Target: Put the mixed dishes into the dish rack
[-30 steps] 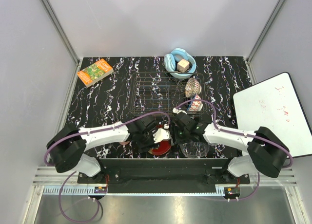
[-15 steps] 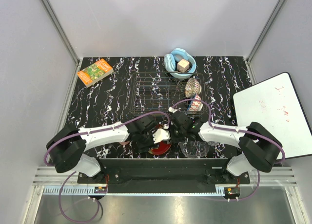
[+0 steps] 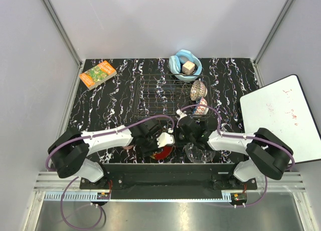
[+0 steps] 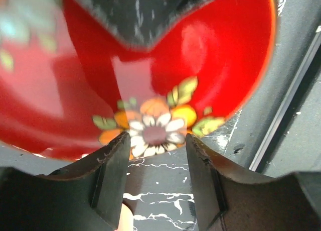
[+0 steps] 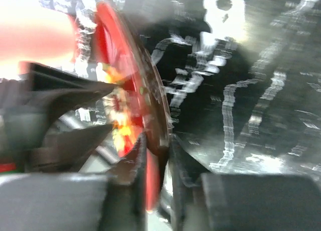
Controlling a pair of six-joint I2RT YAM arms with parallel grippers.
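Observation:
The red floral plate (image 3: pixel 161 152) is tipped up on its edge at the near table edge, between my two grippers. My right gripper (image 3: pixel 176 142) is shut on its rim; in the right wrist view the red rim (image 5: pixel 118 55) runs between the fingers of that gripper (image 5: pixel 155 148). My left gripper (image 3: pixel 159 144) is open; in the left wrist view its tips (image 4: pixel 155 140) sit just under the plate's flowered face (image 4: pixel 200 50). The wire dish rack (image 3: pixel 160 93) lies beyond, with the small blue patterned bowl (image 3: pixel 199 89) on its side at its right end. The clear glass bowl (image 3: pixel 199 153) sits by my right arm.
A light-blue bowl with a tan cube (image 3: pixel 185 65) stands behind the rack. An orange-green book (image 3: pixel 98 74) lies at the far left. A small pink-and-white item (image 3: pixel 201 108) sits at the rack's right corner. A whiteboard (image 3: pixel 283 115) leans at the right.
My right gripper has moved left and closed on the plate's rim. The plate has tipped up, so less red shows from above. The left arm has barely moved.

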